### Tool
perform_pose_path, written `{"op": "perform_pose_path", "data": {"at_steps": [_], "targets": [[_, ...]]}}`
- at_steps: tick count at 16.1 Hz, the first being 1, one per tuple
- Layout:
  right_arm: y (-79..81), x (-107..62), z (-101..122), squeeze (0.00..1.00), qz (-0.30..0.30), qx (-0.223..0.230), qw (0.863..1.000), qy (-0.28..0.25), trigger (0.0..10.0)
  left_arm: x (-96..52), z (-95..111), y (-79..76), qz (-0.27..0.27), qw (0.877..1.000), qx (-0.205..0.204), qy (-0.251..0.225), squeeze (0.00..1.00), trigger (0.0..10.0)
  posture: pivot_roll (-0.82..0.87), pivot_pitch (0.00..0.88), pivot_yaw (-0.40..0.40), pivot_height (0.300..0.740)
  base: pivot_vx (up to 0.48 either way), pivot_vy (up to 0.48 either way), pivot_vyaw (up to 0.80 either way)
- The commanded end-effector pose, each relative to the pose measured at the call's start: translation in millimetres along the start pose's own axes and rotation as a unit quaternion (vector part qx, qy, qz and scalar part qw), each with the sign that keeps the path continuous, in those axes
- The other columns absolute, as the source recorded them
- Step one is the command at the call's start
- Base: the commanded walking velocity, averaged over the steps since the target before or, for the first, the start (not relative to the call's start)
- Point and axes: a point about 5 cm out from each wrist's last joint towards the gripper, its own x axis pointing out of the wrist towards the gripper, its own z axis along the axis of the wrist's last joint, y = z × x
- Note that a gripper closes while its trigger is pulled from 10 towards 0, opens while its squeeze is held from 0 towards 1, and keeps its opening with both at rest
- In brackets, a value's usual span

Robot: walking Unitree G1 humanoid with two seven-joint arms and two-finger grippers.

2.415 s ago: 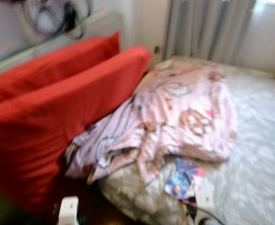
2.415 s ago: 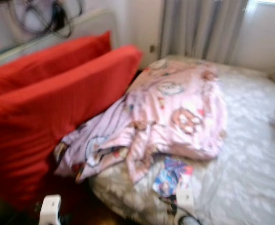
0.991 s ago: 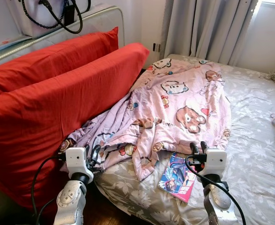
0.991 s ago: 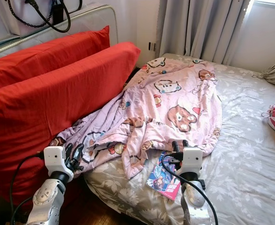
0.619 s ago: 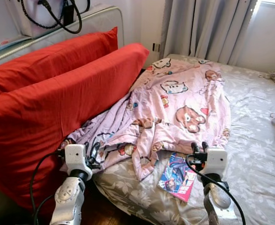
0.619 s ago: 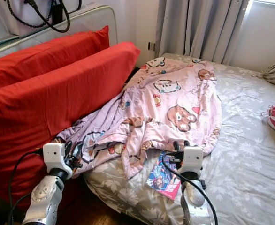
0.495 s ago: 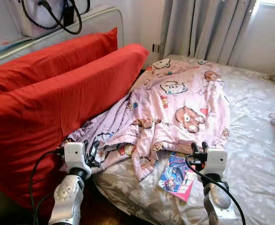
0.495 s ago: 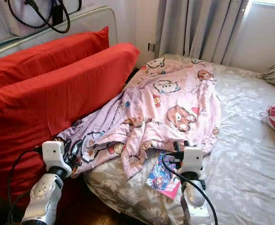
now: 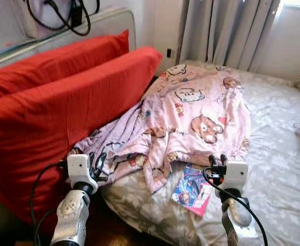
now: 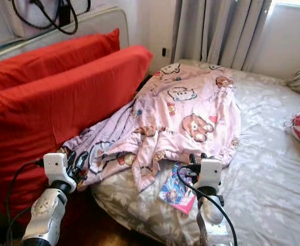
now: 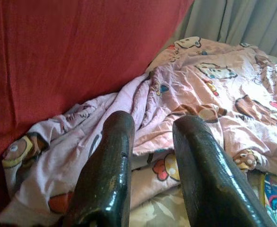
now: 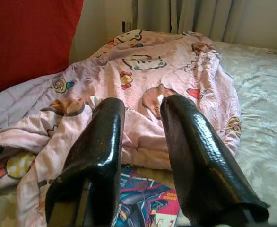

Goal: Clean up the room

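Two grippers hover empty, approach step: bed (image 9: 283, 169), crumpled blanket (image 9: 191, 118) beside red cushions (image 9: 63, 107), then magazine (image 9: 191, 187) under its hem. Left gripper (image 9: 95, 160) and right gripper (image 9: 217, 161) fingers narrowly parted; next, probably grasp the blanket edge.

Daylight enters from the window (image 9: 298, 2) at 1 o'clock, blown out white. Head views slightly soft. Floor at 7 o'clock in deep shadow. Wrist views dimmer.

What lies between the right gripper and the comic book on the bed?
Nothing visible. The right gripper hovers open just above the comic book, whose near part lies bare on the bed; only its far edge is tucked under the blanket.
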Motion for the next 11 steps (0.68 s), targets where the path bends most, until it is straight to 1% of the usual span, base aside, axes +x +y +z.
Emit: {"op": "perform_pose_path", "data": {"at_steps": [1, 4, 5, 7, 8, 11], "targets": [[0.3, 1.5, 4.4, 0.0, -0.002, 0.005, 1.0, -0.007, 10.0, 1.7, -0.1, 2.8, 0.0, 1.0, 0.001, 0.007, 0.0, 10.0, -0.02, 0.0, 0.0, 0.671, 0.0, 0.0, 0.0], [0.4, 1.5, 4.4, 0.0, -0.001, 0.005, 1.0, -0.004, 10.0, 2.9, 0.6, 3.7, -0.001, 1.0, -0.001, 0.007, 0.0, 10.0, -0.02, 0.0, 0.002, 0.671, 0.0, 0.0, 0.0], [0.7, 1.7, 2.2, 0.0, 0.0, 0.004, 1.0, 0.007, 10.0, 2.9, 0.1, 3.6, -0.002, 1.0, -0.004, 0.009, 0.0, 10.0, -0.02, 0.0, 0.002, 0.671, 0.0, 0.0, 0.0], [2.4, 2.4, 2.6, 0.0, 0.006, 0.003, 1.0, 0.007, 10.0, 3.5, 0.1, 3.3, -0.004, 1.0, -0.006, 0.01, 0.0, 10.0, -0.02, 0.0, 0.001, 0.648, 0.0, 0.0, 0.0], [2.9, 1.6, 4.7, 0.0, 0.008, 0.009, 1.0, -0.005, 10.0, 3.4, 0.4, 3.0, -0.004, 1.0, -0.009, 0.008, 0.0, 10.0, -0.02, 0.0, 0.0, 0.648, 0.0, 0.0, 0.0], [2.8, 2.1, 3.8, 0.0, 0.009, 0.005, 1.0, 0.0, 10.0, 3.6, 1.9, 1.9, -0.006, 1.0, -0.012, 0.004, 0.0, 10.0, -0.02, 0.0, -0.003, 0.648, 0.0, 0.0, 0.0]]}}
